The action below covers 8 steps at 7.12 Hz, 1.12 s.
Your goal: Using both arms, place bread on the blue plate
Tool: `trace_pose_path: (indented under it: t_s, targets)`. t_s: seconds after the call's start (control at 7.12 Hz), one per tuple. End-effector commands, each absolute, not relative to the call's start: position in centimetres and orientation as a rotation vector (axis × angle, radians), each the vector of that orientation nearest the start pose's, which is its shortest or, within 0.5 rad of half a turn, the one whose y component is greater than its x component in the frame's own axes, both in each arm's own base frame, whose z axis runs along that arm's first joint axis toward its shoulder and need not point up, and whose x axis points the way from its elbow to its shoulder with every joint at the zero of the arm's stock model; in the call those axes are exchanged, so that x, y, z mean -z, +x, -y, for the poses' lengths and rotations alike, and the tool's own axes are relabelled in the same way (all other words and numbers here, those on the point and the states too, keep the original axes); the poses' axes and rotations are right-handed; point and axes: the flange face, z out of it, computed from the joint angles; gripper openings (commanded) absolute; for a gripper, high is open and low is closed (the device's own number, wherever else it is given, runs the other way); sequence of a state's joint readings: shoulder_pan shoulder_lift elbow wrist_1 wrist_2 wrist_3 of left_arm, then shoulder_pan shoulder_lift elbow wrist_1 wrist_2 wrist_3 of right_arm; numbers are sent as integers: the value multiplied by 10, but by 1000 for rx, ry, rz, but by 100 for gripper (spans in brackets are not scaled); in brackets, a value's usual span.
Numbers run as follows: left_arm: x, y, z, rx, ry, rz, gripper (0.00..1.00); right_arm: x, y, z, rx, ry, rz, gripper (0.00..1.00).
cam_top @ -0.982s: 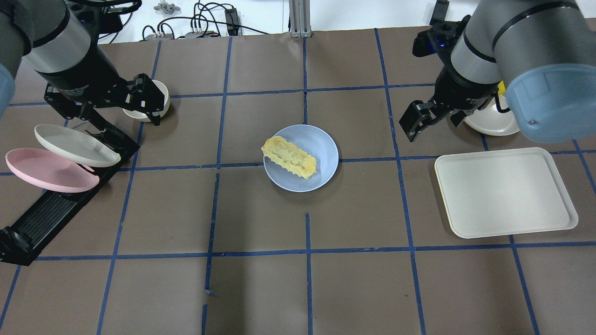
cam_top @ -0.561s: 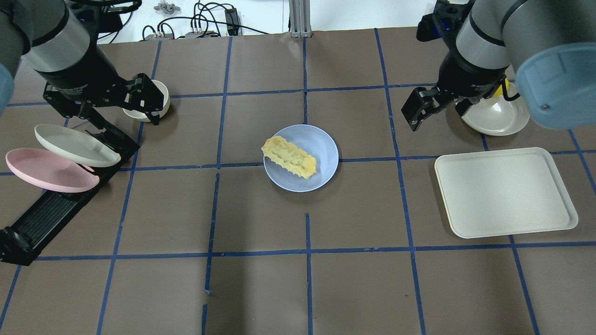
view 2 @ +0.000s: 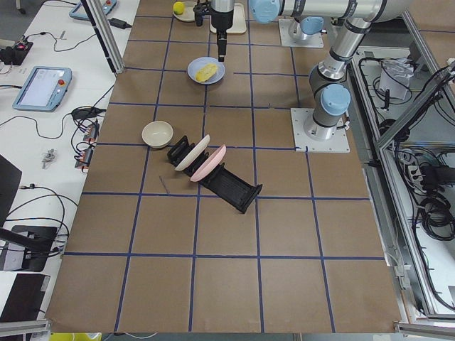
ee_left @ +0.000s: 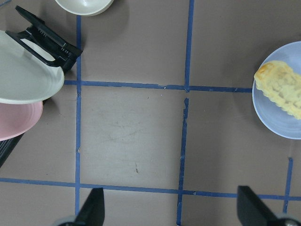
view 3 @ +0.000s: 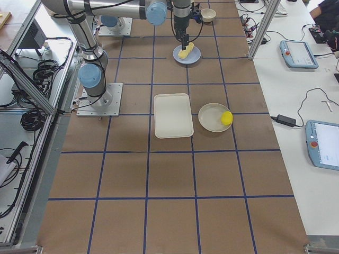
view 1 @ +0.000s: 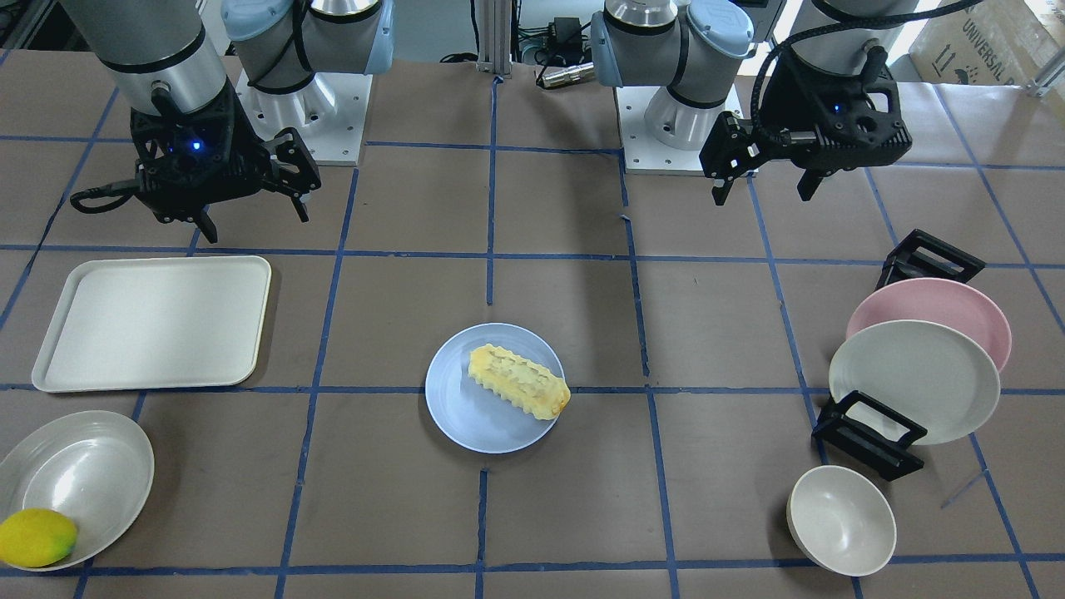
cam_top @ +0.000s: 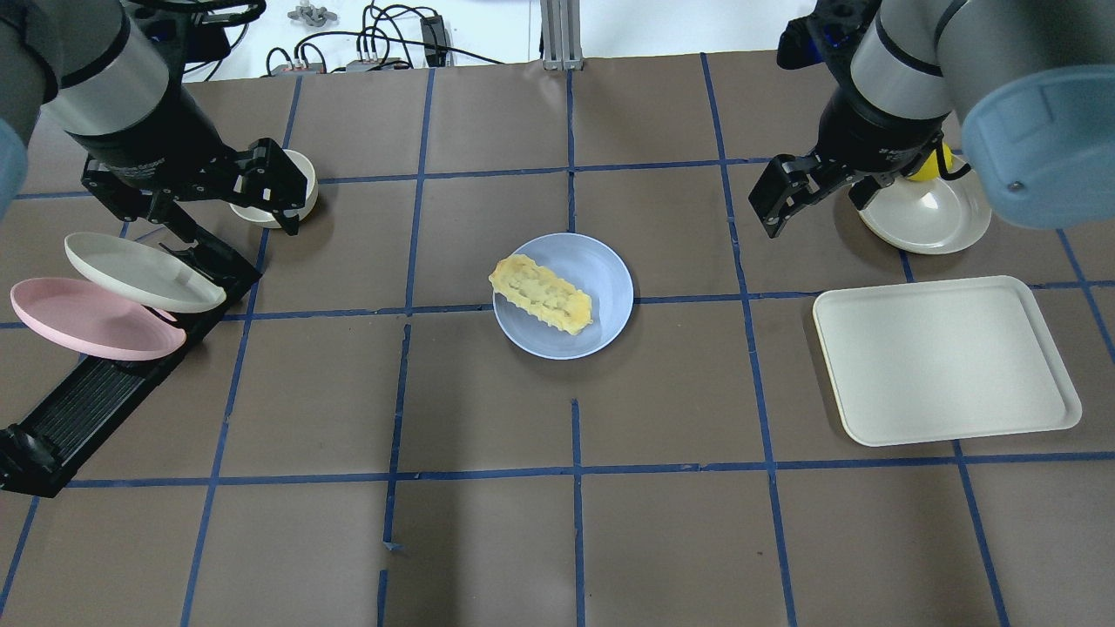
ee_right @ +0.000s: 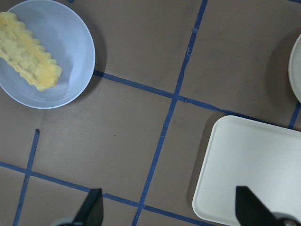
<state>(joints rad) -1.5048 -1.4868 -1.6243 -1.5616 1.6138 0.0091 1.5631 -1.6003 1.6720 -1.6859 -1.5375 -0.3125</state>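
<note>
**State of task at the recorded moment.** The bread (cam_top: 540, 294) lies flat and diagonal on the blue plate (cam_top: 610, 261) at the table's centre, so the placement itself reads as done. By this judgement, nothing is left but for the arms to go to rest. The left gripper (view 1: 761, 195) and the right gripper (view 1: 254, 225) hang above the table near the robot's base, each well apart from the plate and holding nothing. Both wrist views show the fingers spread wide with bare table between the left ones and table and part of the white tray between the right ones. The loaf's browned end reaches the plate's rim on the operators' side; whether it rests on the rim or juts just past it cannot be told. The left wrist view cuts off much of the plate and loaf at its right edge, and the right wrist view clips them at its upper left corner. In the overhead view the right arm covers part of the off-white dish (view 1: 75, 474) and most of the yellow fruit (view 1: 35, 538). Both side views render plate and bread too small for detail.
</note>
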Motion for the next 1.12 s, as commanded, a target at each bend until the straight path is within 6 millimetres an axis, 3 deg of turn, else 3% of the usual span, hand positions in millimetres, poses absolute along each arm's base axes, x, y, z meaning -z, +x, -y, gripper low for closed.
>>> trace_pose_path:
  t_s: [0.0,0.56,0.84,0.98]
  targets:
    - [-503,-99,467,59,-92,-3097,100,-466,133,485,86,-484,-3077,100]
    - [-510,-98,476,53,-110,-3100,100,-465,133,485,89,-487,-3077,100]
    - [-510,-100,490,40,-113,-3124,100,-467,134,483,92,-489,-3074,100]
    - [-510,-101,492,43,-108,-3129,100,-469,143,479,91,-510,-3071,100]
